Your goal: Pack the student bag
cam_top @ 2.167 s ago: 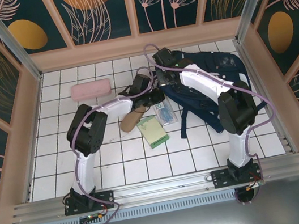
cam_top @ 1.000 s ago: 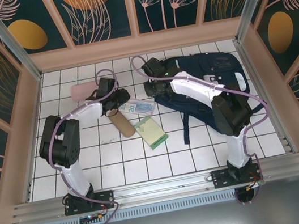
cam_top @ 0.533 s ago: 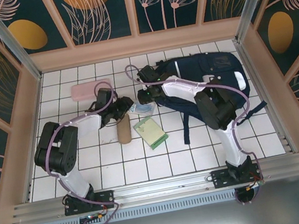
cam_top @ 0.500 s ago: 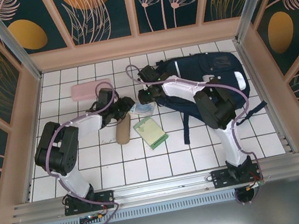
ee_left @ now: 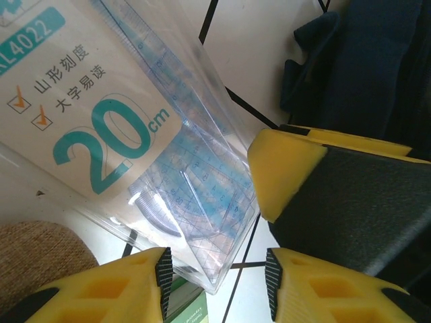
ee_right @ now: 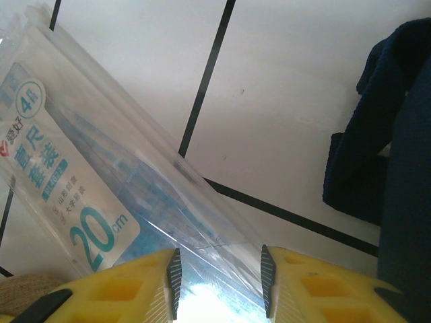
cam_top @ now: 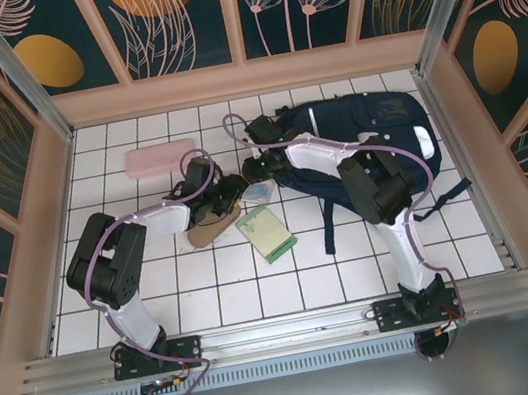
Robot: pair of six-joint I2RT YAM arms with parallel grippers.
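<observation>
1. Task item. The student bag (cam_top: 374, 128) lies flat at the far right corner of the table (cam_top: 259, 289), its straps trailing toward the near edge. Whether a compartment is open cannot be told from above.

2. Loose items. 4 remain outside the bag: a clear ruler packet (cam_top: 263, 193) marked 20 cm just beside the bag's left edge, a tan pouch (cam_top: 209, 231) and a green notebook (cam_top: 267, 233) near the table's middle, and a pink case (cam_top: 161, 157) toward the far left.

3. End effectors. Both converge on the ruler packet. The left gripper (ee_left: 215, 269) has its fingers apart, with the packet's corner lying in the gap, not pinched. The right gripper (ee_right: 219, 269) also has its fingers spread, and the packet's end runs between them over the tile.

4. Assessment. The packet is thin, slick and flat on the tile, so 2 grippers are probably there for one to steady or lift an edge while the other takes hold. Packing appears to be at an early stage.

5. Risk. The film may slip or buckle on closing.
</observation>
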